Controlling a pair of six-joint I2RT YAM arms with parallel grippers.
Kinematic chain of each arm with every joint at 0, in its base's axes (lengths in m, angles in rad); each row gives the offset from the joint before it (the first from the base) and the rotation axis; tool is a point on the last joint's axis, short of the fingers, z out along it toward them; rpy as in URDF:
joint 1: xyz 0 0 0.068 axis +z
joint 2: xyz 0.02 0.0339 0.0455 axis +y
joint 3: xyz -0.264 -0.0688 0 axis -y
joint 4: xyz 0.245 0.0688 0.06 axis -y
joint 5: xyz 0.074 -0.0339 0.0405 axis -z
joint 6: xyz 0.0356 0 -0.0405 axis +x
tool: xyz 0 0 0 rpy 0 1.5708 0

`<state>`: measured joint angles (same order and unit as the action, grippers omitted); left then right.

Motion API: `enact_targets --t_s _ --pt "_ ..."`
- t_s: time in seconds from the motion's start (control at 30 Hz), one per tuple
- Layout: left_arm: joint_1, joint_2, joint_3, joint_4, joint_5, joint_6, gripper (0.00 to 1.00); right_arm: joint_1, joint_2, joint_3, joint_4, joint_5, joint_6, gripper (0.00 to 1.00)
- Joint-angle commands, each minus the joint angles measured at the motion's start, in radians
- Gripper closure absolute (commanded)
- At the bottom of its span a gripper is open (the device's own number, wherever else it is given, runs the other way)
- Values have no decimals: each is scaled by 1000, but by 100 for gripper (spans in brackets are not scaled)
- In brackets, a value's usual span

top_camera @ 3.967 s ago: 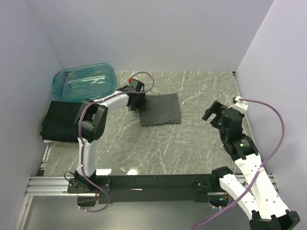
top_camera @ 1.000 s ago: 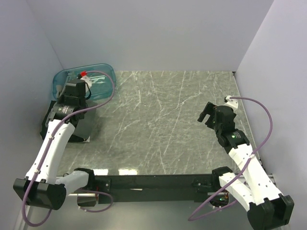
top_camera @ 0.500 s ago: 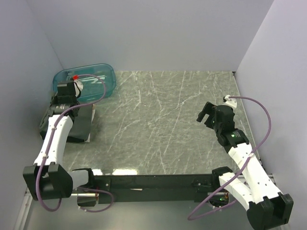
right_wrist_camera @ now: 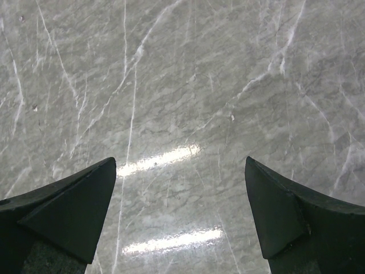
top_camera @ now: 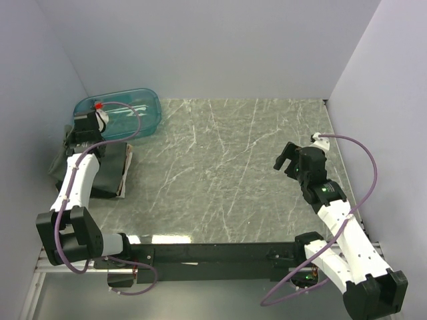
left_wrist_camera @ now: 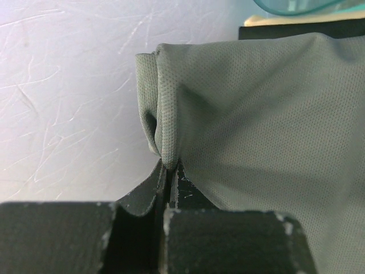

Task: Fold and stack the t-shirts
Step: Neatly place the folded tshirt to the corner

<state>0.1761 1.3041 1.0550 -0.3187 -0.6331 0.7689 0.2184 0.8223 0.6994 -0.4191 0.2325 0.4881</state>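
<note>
My left gripper [left_wrist_camera: 170,168] is shut on a folded edge of a dark grey t-shirt [left_wrist_camera: 256,114], whose cloth bunches right at the fingertips. From above, this gripper [top_camera: 84,138] is at the table's far left, just in front of the tub. The held t-shirt hangs over a pile of dark t-shirts [top_camera: 110,172] by the left wall. How many lie in the pile I cannot tell. My right gripper [right_wrist_camera: 179,194] stands open over bare marble with nothing between its fingers; from above the right gripper [top_camera: 285,160] is at the right of the table.
A translucent teal tub [top_camera: 130,112] stands at the back left corner, right behind the left gripper; the tub's rim [left_wrist_camera: 296,4] shows at the top of the left wrist view. The grey marble table [top_camera: 220,173] is walled on three sides.
My left arm has swung further left and back with the t-shirt, from mid-table to just in front of the tub. The right arm has moved down slightly.
</note>
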Motion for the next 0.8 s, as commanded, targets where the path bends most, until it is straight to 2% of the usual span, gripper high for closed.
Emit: enact_targets --t_s 0.0,0.43,0.5,0.53,0.57,0.6,0.77 --pt "20 -14 -12 105 3 35 99 -10 -14 -1 31 2 -14 0" --pt "49 -23 -85 188 26 49 99 -11 -6 -1 32 5 -14 0" --pt "48 -17 -89 208 9 55 83 -11 -5 -1 32 5 -16 0" --pt "49 -17 -90 223 6 59 70 -13 -5 -3 32 4 -16 0" --pt "48 -16 -84 221 7 56 7 -13 -5 -1 31 4 -14 0" --pt "48 -17 -69 211 10 49 1 -13 -6 -1 32 2 -17 0" --pt "46 -32 -20 230 7 18 0 -13 -8 -5 37 -10 -17 0"
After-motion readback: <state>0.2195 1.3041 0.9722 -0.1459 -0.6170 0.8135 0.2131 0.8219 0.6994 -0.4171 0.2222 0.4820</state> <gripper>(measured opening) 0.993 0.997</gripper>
